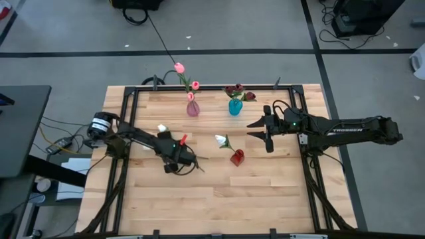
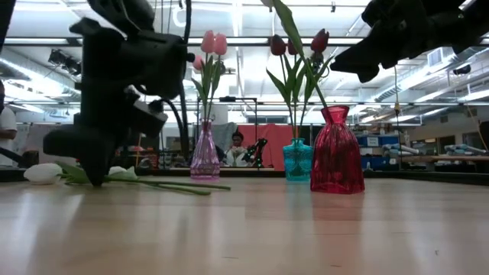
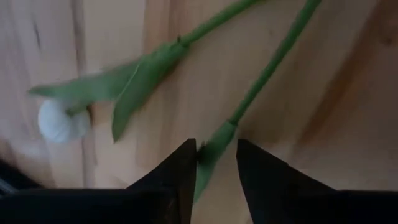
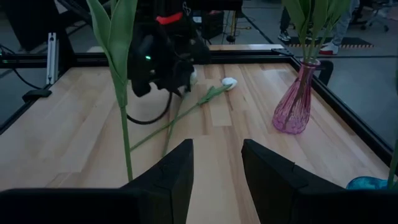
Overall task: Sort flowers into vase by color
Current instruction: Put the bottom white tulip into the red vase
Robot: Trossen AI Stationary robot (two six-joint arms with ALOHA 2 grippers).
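Observation:
Two white flowers lie flat on the table at the left, their heads (image 4: 229, 82) toward the left edge. My left gripper (image 3: 214, 149) points down over them, open, with one green stem (image 3: 261, 81) running between its fingers. The other flower's head (image 3: 62, 121) and leaf (image 3: 143, 81) lie beside it. A pink vase (image 1: 192, 106) holds pink flowers, a teal vase (image 1: 235, 106) holds dark red ones, and a red vase (image 1: 237, 157) holds one white flower (image 1: 221, 139). My right gripper (image 4: 216, 155) hangs open and bare, right of the red vase. My left gripper comes from above, pointing down, its fingers across the stem at a leaf joint (image 3: 214, 140). One fingertip (image 3: 186, 155) stands right against the leaf; whether it touches, I cannot tell. The flower lies flat on the table.
The three vases stand in the table's far half, the red one nearest the middle. A black frame rail (image 1: 199, 87) runs round the table. The near half of the wooden top (image 1: 219, 206) is bare. People sit in the room behind.

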